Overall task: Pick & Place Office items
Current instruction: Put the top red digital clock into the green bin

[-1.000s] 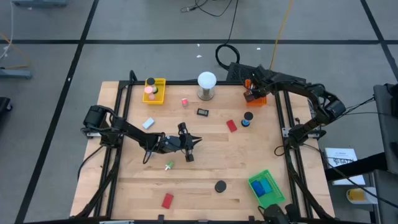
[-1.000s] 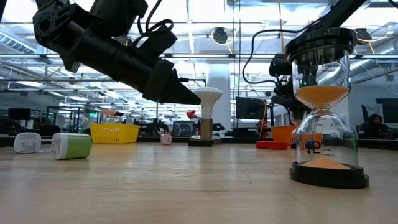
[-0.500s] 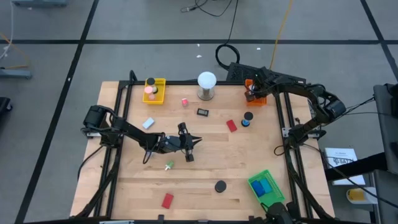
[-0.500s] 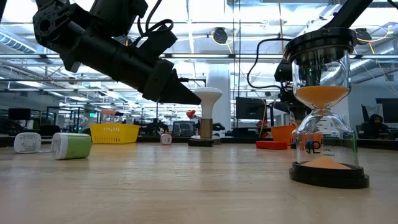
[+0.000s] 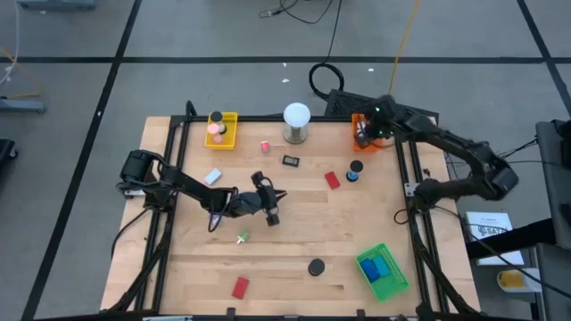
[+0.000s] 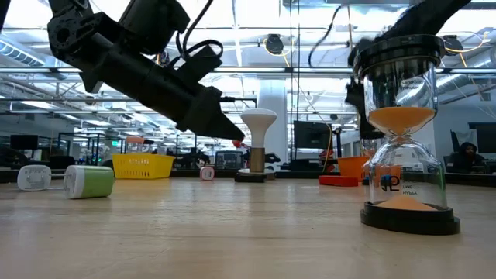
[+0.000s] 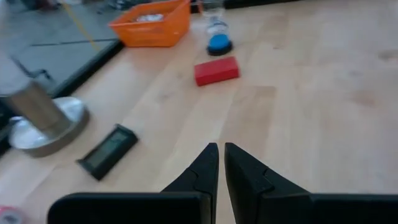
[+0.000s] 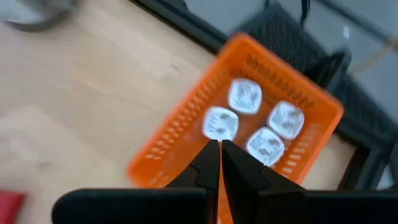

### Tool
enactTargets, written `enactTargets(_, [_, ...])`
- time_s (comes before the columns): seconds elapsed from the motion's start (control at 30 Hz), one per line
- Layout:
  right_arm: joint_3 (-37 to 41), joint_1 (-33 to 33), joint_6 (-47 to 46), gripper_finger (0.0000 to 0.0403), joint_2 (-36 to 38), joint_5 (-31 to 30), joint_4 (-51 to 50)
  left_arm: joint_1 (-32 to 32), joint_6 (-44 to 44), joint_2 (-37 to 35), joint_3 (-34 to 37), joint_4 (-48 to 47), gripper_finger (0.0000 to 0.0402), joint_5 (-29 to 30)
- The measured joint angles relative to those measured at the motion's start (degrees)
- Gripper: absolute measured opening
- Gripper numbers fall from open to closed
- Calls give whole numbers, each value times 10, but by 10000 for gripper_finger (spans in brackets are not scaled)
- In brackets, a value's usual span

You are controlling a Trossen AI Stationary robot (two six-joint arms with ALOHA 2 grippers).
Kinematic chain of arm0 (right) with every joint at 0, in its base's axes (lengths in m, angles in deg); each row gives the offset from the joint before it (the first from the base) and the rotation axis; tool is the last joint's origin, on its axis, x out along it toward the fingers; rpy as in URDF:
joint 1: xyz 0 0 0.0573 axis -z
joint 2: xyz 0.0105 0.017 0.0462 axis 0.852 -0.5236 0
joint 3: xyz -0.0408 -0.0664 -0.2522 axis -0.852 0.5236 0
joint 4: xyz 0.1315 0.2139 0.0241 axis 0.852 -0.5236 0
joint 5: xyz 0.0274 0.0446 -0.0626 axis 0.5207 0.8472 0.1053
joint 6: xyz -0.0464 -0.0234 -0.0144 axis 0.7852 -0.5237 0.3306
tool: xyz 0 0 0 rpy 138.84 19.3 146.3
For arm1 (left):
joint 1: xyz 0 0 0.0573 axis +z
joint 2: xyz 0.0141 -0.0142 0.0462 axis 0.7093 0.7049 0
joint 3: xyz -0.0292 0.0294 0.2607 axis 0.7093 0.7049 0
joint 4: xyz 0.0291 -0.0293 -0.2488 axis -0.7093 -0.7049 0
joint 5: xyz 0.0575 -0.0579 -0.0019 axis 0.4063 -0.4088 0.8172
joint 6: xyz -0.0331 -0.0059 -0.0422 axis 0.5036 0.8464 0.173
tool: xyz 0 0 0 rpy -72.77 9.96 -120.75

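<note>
Your right gripper (image 5: 365,134) now sits pulled back over the orange tray (image 5: 359,119), its elbow swung outward. Your left gripper (image 5: 277,198) appears to have shifted slightly, tip dipping lower.

arms: dark, jointed, black cables looped alongside | left tool (image 7: 221,163): two black tapered fingers | right tool (image 8: 220,160): same

Robotics lab: open hall w/ strip lights (image 6: 46,93), monitors (image 6: 310,133), taped floor (image 5: 98,107) round rig table (image 5: 294,241).

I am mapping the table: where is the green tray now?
In the high view, the green tray sits at the table's near right corner, holding blue blocks, right of the black round piece.
</note>
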Motion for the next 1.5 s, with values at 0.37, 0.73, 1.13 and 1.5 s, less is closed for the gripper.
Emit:
enactTargets(0.37, [83,-134,-14,1,214,2,89,-28,-35,-15,-1,12,10,71])
enactTargets(0.73, [234,-273,-17,2,349,2,296,-43,-32,-114,58,2,15,105])
enactTargets(1.13, [343,-419,5,4,355,2,572,-76,10,-222,137,9,26,115])
enactTargets(1.5, [334,-565,42,4,286,-197,588,-83,15,-223,140,13,26,69])
